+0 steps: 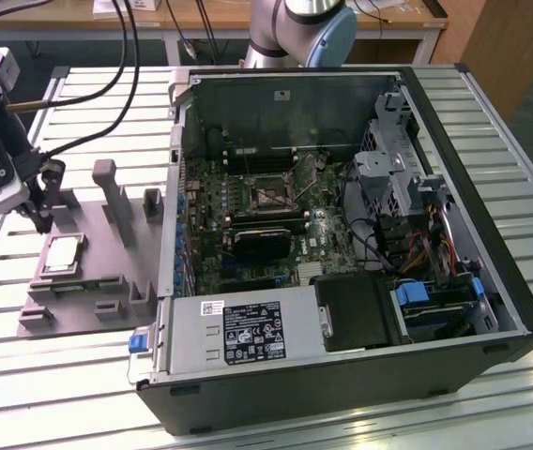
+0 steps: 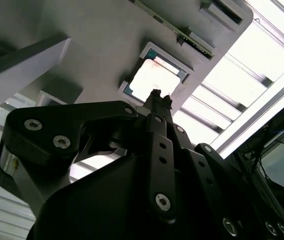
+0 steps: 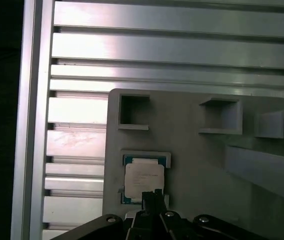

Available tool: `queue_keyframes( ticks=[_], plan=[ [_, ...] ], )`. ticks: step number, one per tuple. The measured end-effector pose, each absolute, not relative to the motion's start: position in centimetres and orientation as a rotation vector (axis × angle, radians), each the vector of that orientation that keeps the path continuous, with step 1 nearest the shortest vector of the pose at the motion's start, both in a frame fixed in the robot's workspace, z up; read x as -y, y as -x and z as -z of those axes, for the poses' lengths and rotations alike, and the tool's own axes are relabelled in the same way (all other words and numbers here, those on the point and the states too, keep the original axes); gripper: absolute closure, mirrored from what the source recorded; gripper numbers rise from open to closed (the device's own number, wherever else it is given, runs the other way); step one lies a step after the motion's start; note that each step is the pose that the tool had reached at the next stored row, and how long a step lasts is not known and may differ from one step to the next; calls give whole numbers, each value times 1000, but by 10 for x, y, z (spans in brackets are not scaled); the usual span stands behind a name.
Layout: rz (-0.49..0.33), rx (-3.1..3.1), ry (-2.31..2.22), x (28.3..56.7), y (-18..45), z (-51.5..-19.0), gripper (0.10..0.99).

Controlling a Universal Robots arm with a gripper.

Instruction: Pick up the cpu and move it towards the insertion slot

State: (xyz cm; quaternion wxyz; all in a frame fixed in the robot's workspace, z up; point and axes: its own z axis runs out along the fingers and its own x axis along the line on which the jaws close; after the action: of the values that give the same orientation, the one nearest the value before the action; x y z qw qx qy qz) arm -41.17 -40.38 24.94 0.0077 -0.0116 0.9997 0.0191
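The cpu (image 1: 63,254) lies flat in a recess of the grey fixture plate (image 1: 98,262), at the exterior view's left, outside the computer case. Its silver top shows in both wrist views (image 2: 154,80) (image 3: 143,177). My gripper (image 1: 41,222) hangs just above the cpu's far edge, apart from it. Its dark fingertips (image 2: 157,98) (image 3: 152,196) are pressed together, so it is shut and holds nothing. The insertion slot (image 1: 268,195), a square socket with a metal frame, sits on the green board inside the case.
The open computer case (image 1: 342,375) lies on its side on the slatted aluminium table (image 1: 22,375). Grey upright blocks (image 1: 105,180) rise from the fixture plate between the cpu and the case wall (image 1: 175,187). Black cables (image 1: 107,84) trail behind my arm.
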Motion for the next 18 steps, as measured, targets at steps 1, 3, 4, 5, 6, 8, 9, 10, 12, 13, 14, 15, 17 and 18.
queue_keyframes(
  ticks=[1,3,4,5,6,8,9,10,12,13,14,15,17,18],
  plan=[
    [-60,-3126,36,404,412,-248,984],
    [-60,-3125,36,404,412,-244,984],
    [-60,-3125,36,404,412,-242,984],
    [-60,-3125,36,404,412,-240,984],
    [-60,-3125,36,404,412,-239,984],
    [-60,-3125,36,404,412,-235,984],
    [-60,-3125,36,404,412,-233,984],
    [-60,-3125,36,404,412,-231,984],
    [-60,-3125,36,404,412,-228,984],
    [-60,-3125,36,404,412,-226,984],
    [-60,-3125,36,404,412,-224,984],
    [-60,-3125,36,404,412,-222,984],
    [-60,-3125,36,404,412,-219,984],
    [-60,-3125,36,404,412,-217,984]
  ],
)
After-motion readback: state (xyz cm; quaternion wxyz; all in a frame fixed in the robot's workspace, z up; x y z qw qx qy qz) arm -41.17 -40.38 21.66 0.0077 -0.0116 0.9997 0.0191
